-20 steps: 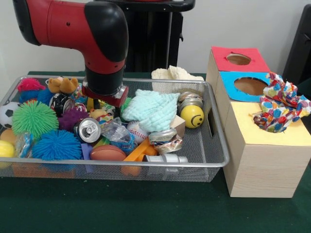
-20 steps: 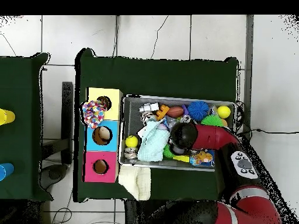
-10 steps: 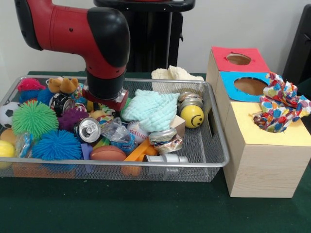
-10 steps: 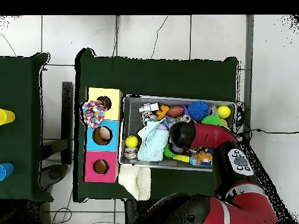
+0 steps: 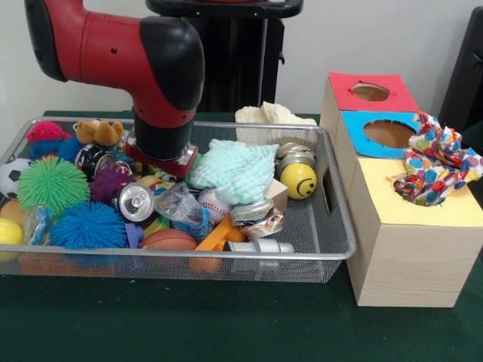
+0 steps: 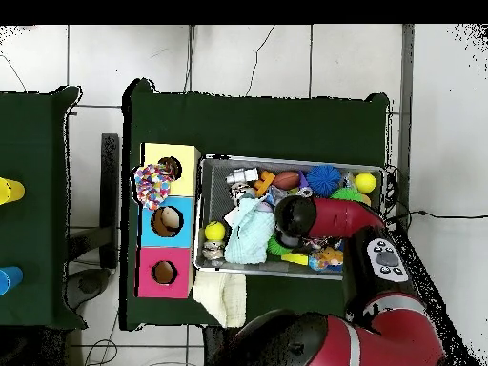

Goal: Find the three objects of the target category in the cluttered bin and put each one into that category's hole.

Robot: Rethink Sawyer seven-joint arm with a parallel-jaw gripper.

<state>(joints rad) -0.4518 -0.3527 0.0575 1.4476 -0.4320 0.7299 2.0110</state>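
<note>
One colourful cloth (image 5: 436, 167) (patterned, crumpled) in yellow box (image 5: 411, 249) hole, mint cloth (image 5: 235, 170) in bin (image 5: 332, 226).

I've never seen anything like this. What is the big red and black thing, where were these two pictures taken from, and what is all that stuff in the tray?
The red and black thing is a robot arm. One picture looks at it from across the table; the other looks straight down from above. On the green table stands a wire tray crammed with odds and ends: spiky rubber balls, a drink can, a yellow smiley ball, a light green cloth, a small teddy bear. Beside it stand three boxes with red, blue and yellow tops, each with a hole. A colourful cloth sits in the yellow one. The arm's end is down among the clutter, so its gripper is hidden; I can't tell if it holds anything.
</note>
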